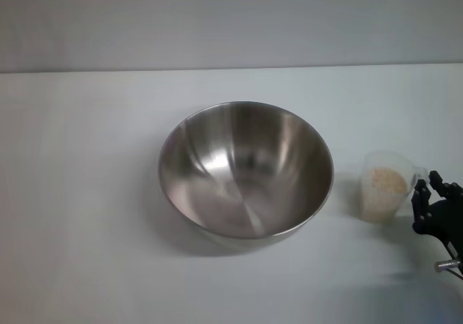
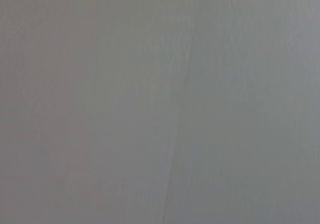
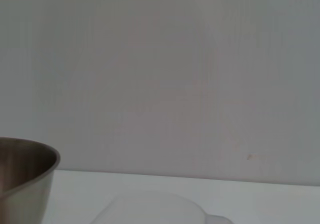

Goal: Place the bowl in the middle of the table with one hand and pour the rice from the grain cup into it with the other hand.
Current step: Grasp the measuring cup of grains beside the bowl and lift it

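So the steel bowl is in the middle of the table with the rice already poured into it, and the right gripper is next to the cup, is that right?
Not quite. The bowl is empty. The head view shows the rice is in the grain cup, standing upright to the bowl's right. The rest holds: the bowl sits mid-table and the right gripper is beside the cup.

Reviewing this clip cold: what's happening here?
The bowl sits empty near the middle of the table. The grain cup stands upright to its right, rice still inside. The right gripper is right beside the cup's handle, not visibly holding it. The left arm is out of sight. Pouring hasn't begun.
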`<state>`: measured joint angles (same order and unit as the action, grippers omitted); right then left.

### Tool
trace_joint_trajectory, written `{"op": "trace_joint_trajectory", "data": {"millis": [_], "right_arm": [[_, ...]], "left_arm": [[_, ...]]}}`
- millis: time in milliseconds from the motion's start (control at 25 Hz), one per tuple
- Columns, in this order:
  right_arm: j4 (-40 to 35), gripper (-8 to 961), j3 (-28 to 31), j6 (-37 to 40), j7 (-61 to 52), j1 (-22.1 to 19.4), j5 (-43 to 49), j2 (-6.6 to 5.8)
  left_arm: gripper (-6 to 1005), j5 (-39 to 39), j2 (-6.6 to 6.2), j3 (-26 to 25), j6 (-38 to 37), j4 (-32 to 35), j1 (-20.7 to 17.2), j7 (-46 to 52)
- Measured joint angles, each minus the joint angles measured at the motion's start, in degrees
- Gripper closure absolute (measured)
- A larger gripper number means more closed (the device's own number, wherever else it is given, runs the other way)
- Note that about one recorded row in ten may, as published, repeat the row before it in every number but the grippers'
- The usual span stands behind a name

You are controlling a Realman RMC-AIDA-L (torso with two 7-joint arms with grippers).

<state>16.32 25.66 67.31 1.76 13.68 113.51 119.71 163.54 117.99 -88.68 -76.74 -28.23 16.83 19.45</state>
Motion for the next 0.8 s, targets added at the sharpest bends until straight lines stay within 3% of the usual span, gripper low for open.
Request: {"op": "trace_joint_trajectory", "data": {"millis": [360,560,800], "right_arm": [[0.05,754,-0.70,0.40,0.00,0.02,0.17,0.04],[0.12,849,-0.88,0.47,0.00,0.03,0.21,0.07],[0.12,846,-0.88,0.91,0.00,0.01,0.23,0.09]], "left_arm": [[305,0.03,-0.05,0.36,-1.19,0.00,-0.89,0.16],[305,0.03,-0.05,0.43,-1.42,-0.44,-1.39,0.16],[304,0.02,0.01,0.45,-1.61,-0.73,-1.66,0.15]]}}
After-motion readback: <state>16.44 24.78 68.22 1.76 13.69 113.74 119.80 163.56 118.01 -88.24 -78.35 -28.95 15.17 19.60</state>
